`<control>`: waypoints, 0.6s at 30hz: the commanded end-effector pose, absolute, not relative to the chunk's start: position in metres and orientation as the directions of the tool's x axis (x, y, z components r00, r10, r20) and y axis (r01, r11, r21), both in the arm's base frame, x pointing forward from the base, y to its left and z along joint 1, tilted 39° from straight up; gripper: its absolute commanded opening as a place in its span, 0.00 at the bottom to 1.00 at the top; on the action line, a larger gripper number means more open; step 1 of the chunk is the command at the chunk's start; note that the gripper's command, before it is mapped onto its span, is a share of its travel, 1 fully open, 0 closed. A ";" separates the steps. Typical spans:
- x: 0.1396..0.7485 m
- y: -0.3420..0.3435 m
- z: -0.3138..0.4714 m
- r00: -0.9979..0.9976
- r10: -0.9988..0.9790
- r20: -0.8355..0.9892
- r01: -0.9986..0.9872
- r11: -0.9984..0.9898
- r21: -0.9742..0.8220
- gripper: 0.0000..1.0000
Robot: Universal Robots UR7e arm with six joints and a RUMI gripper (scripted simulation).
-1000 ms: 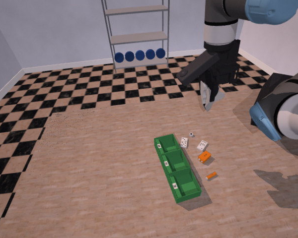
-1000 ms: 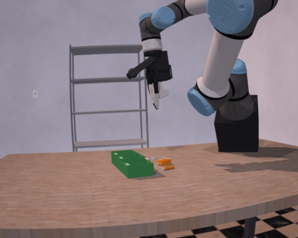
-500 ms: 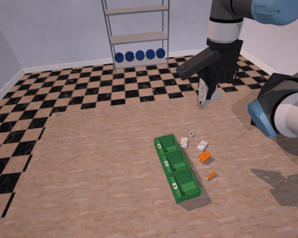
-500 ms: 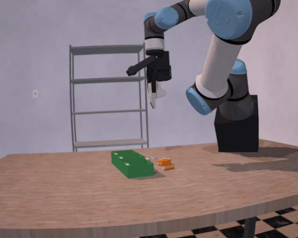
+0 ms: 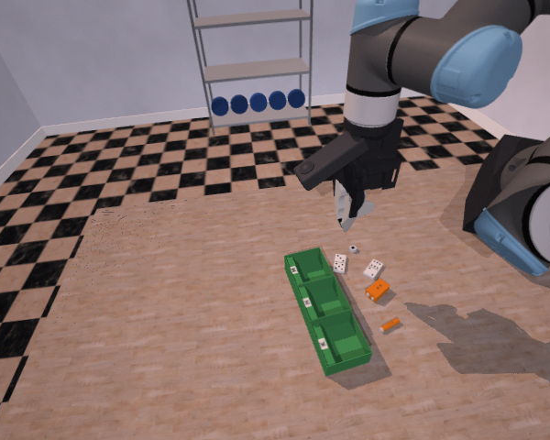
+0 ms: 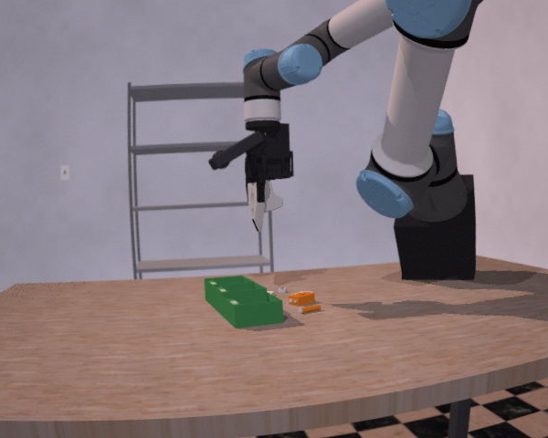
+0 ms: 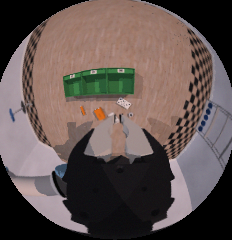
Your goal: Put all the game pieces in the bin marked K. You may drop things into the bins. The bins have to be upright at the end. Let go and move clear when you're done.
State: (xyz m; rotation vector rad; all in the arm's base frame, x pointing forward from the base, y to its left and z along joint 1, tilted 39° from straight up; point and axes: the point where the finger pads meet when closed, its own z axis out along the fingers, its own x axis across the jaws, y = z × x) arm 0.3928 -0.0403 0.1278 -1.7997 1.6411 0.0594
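A green three-compartment bin (image 5: 326, 310) lies on the wooden table, with small white labels on its left rim; I cannot read which is K. Right of it lie a small white die (image 5: 353, 248) and two white dominoes, one (image 5: 339, 263) beside the far compartment and one (image 5: 373, 269) further right. My gripper (image 5: 347, 225) is shut and empty, pointing down well above the table, over the die. In the exterior view the gripper (image 6: 257, 224) hangs high above the bin (image 6: 242, 300). The wrist view shows the bin (image 7: 99, 83), one domino (image 7: 124, 103) and the die (image 7: 130, 115).
An orange box (image 5: 377, 290) and an orange battery (image 5: 389, 324) lie right of the bin. The robot's black base (image 6: 436, 226) stands at the back right of the table. A metal shelf (image 5: 252, 61) with blue discs stands on the floor behind.
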 end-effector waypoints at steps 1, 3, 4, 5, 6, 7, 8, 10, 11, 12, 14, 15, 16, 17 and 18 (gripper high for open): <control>0.437 -0.032 0.108 0.193 -0.866 -0.461 -0.899 0.032 -0.437 0.04; 0.449 -0.029 0.104 0.193 -0.866 -0.461 -0.899 0.032 -0.437 0.04; 0.455 -0.027 0.101 0.193 -0.866 -0.461 -0.899 0.032 -0.437 0.04; 0.461 -0.025 0.099 0.193 -0.866 -0.461 -0.899 0.032 -0.437 0.04; 0.466 -0.024 0.097 0.193 -0.866 -0.461 -0.899 0.032 -0.437 0.04; 0.467 -0.024 0.097 0.193 -0.866 -0.461 -0.899 0.032 -0.437 0.04; 0.467 -0.024 0.097 0.193 -0.866 -0.461 -0.899 0.032 -0.437 0.04; 0.467 -0.024 0.097 0.193 -0.866 -0.461 -0.899 0.032 -0.437 0.04; 0.467 -0.024 0.097 0.193 -0.866 -0.461 -0.899 0.032 -0.437 0.04; 0.467 -0.024 0.097 0.193 -0.866 -0.461 -0.899 0.032 -0.437 0.04; 0.467 -0.024 0.097 0.193 -0.866 -0.461 -0.899 0.032 -0.437 0.04; 0.466 -0.024 0.097 0.193 -0.866 -0.461 -0.899 0.032 -0.437 0.04; 0.466 -0.024 0.097 0.193 -0.866 -0.461 -0.899 0.032 -0.437 0.04; 0.467 -0.024 0.097 0.193 -0.866 -0.461 -0.899 0.032 -0.437 0.04; 0.467 -0.024 0.097 0.193 -0.866 -0.461 -0.899 0.032 -0.437 0.04</control>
